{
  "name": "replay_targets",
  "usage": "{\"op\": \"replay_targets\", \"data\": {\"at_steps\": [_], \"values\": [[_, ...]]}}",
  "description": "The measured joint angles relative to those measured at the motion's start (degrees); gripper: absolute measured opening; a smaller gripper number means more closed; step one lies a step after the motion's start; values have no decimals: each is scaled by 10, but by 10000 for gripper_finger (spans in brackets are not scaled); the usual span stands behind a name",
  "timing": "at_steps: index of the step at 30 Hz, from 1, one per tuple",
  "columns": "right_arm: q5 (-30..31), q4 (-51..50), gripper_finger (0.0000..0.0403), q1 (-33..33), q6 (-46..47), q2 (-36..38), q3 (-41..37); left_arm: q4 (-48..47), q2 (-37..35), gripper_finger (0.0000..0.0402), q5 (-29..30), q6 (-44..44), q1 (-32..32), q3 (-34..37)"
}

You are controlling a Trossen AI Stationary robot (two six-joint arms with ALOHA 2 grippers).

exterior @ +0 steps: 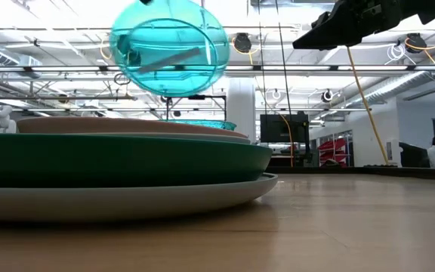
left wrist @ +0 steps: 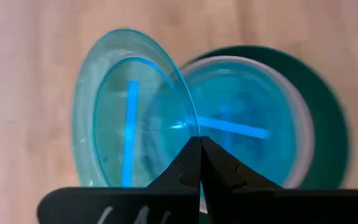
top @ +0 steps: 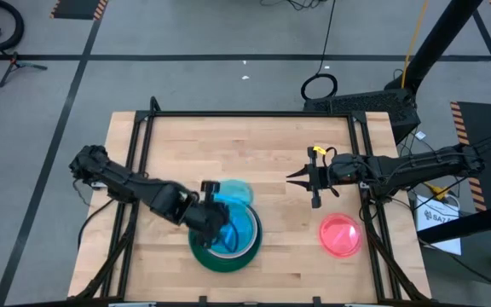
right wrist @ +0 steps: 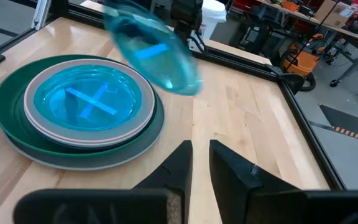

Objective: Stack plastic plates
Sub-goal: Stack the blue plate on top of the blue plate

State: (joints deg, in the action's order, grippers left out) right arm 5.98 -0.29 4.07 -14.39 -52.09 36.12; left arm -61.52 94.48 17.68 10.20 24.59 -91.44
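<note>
- Left pincer (top: 214, 215) is over the stack at the front left of the tabletop (top: 271, 153), closed on the rim of a small cyan plate (left wrist: 129, 118). The left wrist view shows the fingertips pinched together on its near edge.
- The held cyan plate is lifted and tilted almost on edge, clear of the stack, as the low view shows. It's thin and translucent, so likely very light, a bit flexy and slick. With only an edge pinch it could swing or slip, so a gentle lowering looks wise.
- Stack (right wrist: 79, 118) runs from a large grey plate (exterior: 202, 198) at the bottom, through a dark green plate (exterior: 127, 159) and medium plates, to another cyan plate (right wrist: 82, 99) nested on top. Wide and low, it looks stable.
- The rim is the only workable place to take hold of these plates. They're flat and shallow with smooth faces, and the raised lip gives the fingers something to bite.
- Right pincer (top: 301, 178) hovers mid-tabletop, well apart from the stack, holding nothing, with its fingers slightly apart in the right wrist view.
- Pink-red plate (top: 340, 235) lies flat alone at the front right of the tabletop, near the right arm and not yet stacked. It's the same small size, probably as light as the cyan one. Lying flat, its lip may be awkward to get under.
</note>
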Motion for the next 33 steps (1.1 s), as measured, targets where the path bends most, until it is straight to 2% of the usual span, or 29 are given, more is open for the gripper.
{"op": "replay_targets", "data": {"at_steps": [3,8,19,26,29,33], "values": [[0,0,47,0,0,0,0,6,0,3,-24,21,26,0],[0,0,47,0,0,0,0,16,11,3,-31,53,53,1],[0,0,47,0,0,0,0,57,52,3,-99,71,49,1],[0,0,47,0,2,0,0,68,53,4,-101,95,49,1],[0,0,47,0,2,0,0,68,53,21,-102,99,49,1],[0,0,47,0,2,0,0,68,53,65,-102,104,49,1]]}}
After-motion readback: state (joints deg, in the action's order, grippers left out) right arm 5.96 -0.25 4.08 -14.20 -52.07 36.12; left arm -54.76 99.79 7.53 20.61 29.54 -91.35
